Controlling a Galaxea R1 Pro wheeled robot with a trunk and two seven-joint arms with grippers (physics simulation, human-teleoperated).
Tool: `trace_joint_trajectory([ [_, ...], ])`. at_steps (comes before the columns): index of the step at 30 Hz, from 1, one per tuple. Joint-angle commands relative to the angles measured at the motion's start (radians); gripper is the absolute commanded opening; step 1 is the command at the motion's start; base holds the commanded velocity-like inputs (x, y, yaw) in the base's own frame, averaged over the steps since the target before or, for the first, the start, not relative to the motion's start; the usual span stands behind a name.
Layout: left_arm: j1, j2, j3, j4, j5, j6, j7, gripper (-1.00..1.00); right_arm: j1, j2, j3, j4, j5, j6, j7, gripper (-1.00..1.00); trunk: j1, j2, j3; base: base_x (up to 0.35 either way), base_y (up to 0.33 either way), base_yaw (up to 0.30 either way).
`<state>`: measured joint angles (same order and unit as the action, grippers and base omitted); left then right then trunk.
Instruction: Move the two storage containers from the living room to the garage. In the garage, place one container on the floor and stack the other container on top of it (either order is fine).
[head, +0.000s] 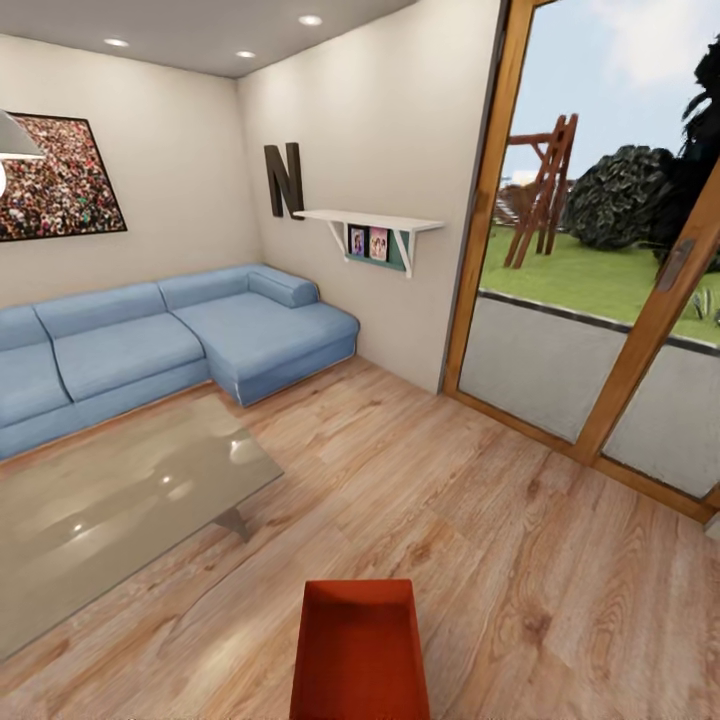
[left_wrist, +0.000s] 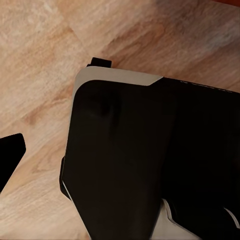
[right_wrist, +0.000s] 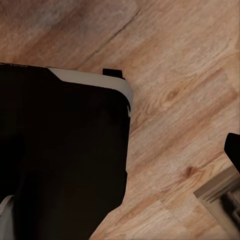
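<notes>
One orange-red storage container sits low at the middle of the head view, over the light wood plank floor of the living room. A blue corner sofa lines the far walls, a glass-topped surface lies before it, and wood-framed glass doors stand at right. Whether either gripper is open or closed, I cannot tell; both wrist views look past the robot's dark body onto planks.

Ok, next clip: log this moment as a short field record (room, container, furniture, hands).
room: living room, light wood plank floor, beige walls
container: one orange-red storage container, open top, on the floor at the head view's bottom edge
furniture: blue corner sofa, glass coffee table, wall shelf
exit: wood-framed glass doors, garden outside
hands: open or shut cannot be told
</notes>
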<state>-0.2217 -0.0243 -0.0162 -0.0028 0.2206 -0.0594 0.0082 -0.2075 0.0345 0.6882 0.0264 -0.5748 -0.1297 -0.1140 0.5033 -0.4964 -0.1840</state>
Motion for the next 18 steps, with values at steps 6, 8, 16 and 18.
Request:
trace_joint_trajectory([
  [6,-0.001,0.0,-0.002,0.001,0.006,-0.004,0.001,1.0,-0.001,0.001,0.007,0.003,-0.008,-0.01,-0.001,1.0,0.0,-0.002,-0.011,0.0,0.0,0.0],
  [8,-0.001,0.0,-0.002,0.001,0.006,-0.004,0.001,1.0,-0.001,0.001,0.007,0.003,-0.008,-0.011,-0.001,1.0,0.0,-0.002,-0.015,0.0,0.0,0.0],
  [16,-0.001,0.0,-0.002,0.001,0.006,-0.005,0.001,1.0,-0.001,0.001,0.007,0.003,-0.009,-0.011,-0.001,1.0,0.0,-0.002,-0.028,0.0,0.0,0.0],
  [18,-0.001,0.0,-0.002,0.001,0.006,-0.005,0.001,1.0,-0.001,0.001,0.007,0.003,-0.01,-0.011,-0.001,1.0,0.0,-0.002,-0.031,0.0,0.0,0.0],
])
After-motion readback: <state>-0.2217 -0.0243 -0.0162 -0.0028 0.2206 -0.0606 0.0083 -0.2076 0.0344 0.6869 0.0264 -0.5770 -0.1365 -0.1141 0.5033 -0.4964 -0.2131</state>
